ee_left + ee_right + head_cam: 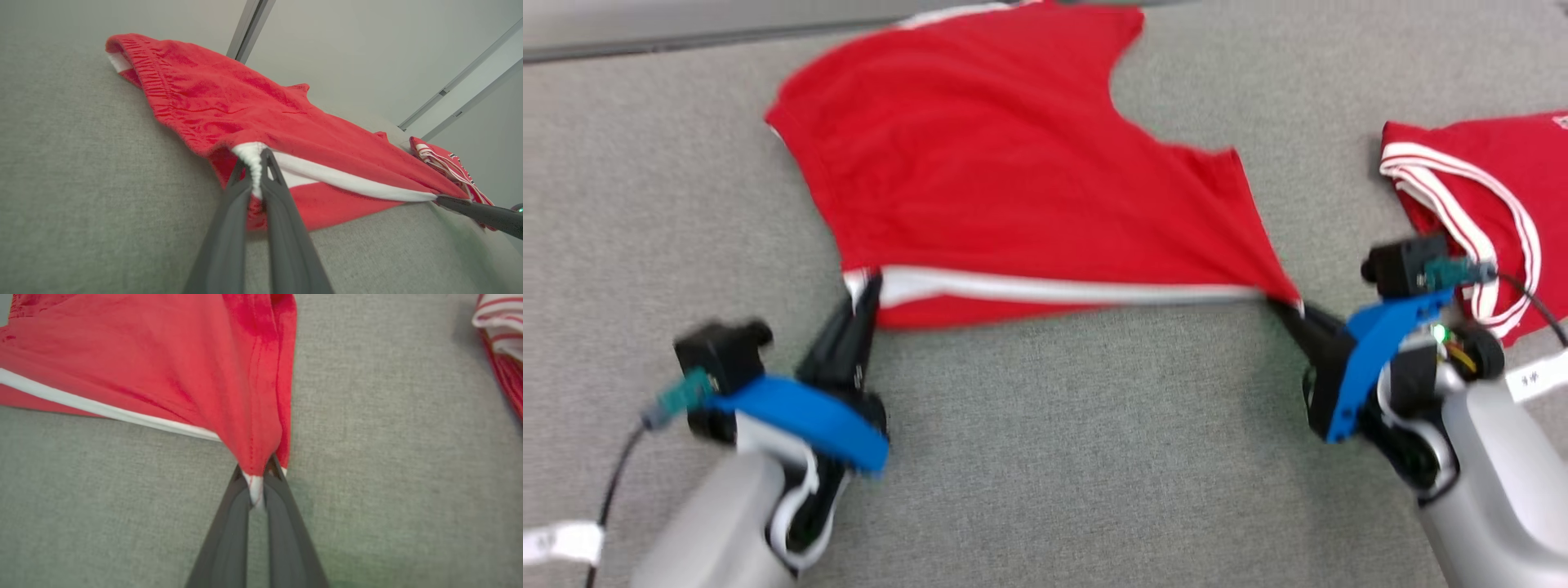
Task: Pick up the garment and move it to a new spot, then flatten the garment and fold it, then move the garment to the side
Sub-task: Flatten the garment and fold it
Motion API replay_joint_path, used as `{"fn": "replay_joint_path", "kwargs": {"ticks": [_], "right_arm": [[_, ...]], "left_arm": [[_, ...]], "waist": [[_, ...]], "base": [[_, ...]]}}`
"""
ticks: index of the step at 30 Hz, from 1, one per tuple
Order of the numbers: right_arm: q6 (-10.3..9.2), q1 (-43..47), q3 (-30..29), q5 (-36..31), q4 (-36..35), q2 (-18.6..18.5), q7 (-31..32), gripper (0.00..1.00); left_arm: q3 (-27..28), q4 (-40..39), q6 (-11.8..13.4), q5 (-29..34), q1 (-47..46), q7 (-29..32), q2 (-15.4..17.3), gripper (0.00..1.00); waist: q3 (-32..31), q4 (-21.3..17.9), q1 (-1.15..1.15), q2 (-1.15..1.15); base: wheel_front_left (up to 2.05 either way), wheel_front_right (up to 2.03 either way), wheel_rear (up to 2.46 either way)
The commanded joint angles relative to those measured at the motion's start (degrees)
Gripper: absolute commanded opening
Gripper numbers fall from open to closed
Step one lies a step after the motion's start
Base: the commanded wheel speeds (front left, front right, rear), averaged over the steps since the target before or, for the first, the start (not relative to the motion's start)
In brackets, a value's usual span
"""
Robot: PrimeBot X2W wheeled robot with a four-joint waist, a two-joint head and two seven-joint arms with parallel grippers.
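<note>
While pulled taut along its white-banded hem (1054, 290), red garment (1013, 163) mid-flatten on the grey surface (1054, 449).

Spread just left of the striped red garment (1486, 188), apart from it. Gripped at the hem corner farther from that striped garment by the left end effector (862, 290), clamped shut on cloth; gripped at the corner nearest it by the right end effector (1282, 309), likewise clamped. Judged to be the flattening step, with no fold begun. Next, probably: hold tension even, lay the hem down, release, regrip for folding without rucking the far edge.
</note>
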Motion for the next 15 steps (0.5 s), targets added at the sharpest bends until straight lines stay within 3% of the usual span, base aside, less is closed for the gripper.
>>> {"fn": "replay_joint_path", "kwargs": {"ticks": [1, 4, 8, 15], "right_arm": [[-0.13, 2.8, -1.0, 0.1, -1.0, -1.2, 1.2, 0.0], [-0.14, 9.2, -3.3, 0.1, -5.5, -2.0, 5.8, 0.0], [-0.14, 17.9, -6.2, -0.4, -13.7, -2.9, 13.3, 0.0], [-0.08, 33.3, -12.2, -1.4, -32.8, -1.5, 29.9, 0.0]], "left_arm": [[0.1, -0.2, 0.3, 0.3, 1.9, -0.4, 1.1, 0.0], [-1.3, -2.1, 1.0, 1.3, 7.3, -0.7, 2.1, 0.0], [-5.1, -7.1, 4.3, 5.0, 13.9, 1.5, 4.9, 0.0], [-10.3, -23.4, 10.6, 9.2, 24.1, 8.0, 11.6, 0.0]], "waist": [[-2.9, 0.6, 0.01, 0.0], [-6.1, 1.2, 0.01, 0.0], [-9.5, 1.8, 0.01, 0.0], [-10.8, 3.0, 0.01, 0.0]], "base": [[0.0, 0.0, 0.0], [0.0, 0.0, 0.0], [0.0, 0.0, 0.0], [0.0, 0.0, 0.0]]}}
